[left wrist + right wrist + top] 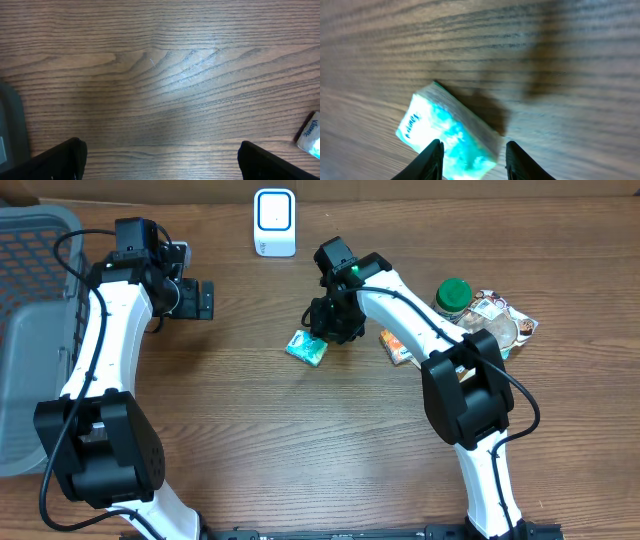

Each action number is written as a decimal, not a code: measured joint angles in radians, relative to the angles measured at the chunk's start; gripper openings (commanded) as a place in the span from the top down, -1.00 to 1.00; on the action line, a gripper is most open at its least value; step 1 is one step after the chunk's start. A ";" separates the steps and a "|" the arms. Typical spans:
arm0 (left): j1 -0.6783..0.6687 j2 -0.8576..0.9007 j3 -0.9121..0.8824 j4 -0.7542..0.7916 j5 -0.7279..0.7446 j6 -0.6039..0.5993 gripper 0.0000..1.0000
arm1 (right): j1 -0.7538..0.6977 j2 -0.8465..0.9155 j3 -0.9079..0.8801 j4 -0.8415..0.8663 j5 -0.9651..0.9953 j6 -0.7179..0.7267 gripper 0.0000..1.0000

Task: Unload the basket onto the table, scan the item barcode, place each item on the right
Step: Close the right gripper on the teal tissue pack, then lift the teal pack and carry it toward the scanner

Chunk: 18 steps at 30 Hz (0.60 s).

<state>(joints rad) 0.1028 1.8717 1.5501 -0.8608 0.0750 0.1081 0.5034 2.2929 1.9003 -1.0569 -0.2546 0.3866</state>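
Right claw (472, 162): partly open. In the right wrist view its two fingertips (432, 160) stand apart with a sliver of wood showing inside the right one. I judge it is not clamped on anything, though the picture is blurred.
Item: a teal tissue pack (445, 132) lying flat on the surface (250, 430), its near corner reaching in between the fingertips and the rest running off toward 10 o'clock.
Long axis: in the wrist view it runs from about 10 o'clock to 4 o'clock, while the jaws line up 9 to 3, so the claw is skewed to the pack and sits over one end, not its middle.
Bearing from above: the tissue pack (307, 348) lies at about 8 o'clock from the right claw (333, 320), just beside it.
Nearer arm: the right, by a wide margin.
Scanner (274, 222): a white unit between 11 and 12 o'clock of the pack, well apart. Any lift should carry the pack that way.
Left claw (200, 300): wide open and empty, at about 10 o'clock of the pack, over bare wood.
Turning point: shift toward 10 o'clock and square up before closing.
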 measured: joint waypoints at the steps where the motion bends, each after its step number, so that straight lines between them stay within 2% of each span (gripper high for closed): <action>1: 0.000 0.000 0.000 0.000 0.000 0.000 -0.99 | -0.005 0.000 0.000 -0.001 0.000 -0.032 0.24; 8: 0.000 0.000 0.000 0.000 0.000 0.000 -0.99 | -0.033 0.000 0.000 -0.017 -0.008 -0.203 0.41; 18: 0.000 0.000 0.000 0.000 0.000 0.000 -0.99 | -0.035 0.001 0.000 -0.033 -0.075 -0.249 0.42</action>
<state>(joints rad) 0.1028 1.8717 1.5501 -0.8608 0.0753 0.1081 0.4679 2.2940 1.9007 -1.0901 -0.3294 0.1375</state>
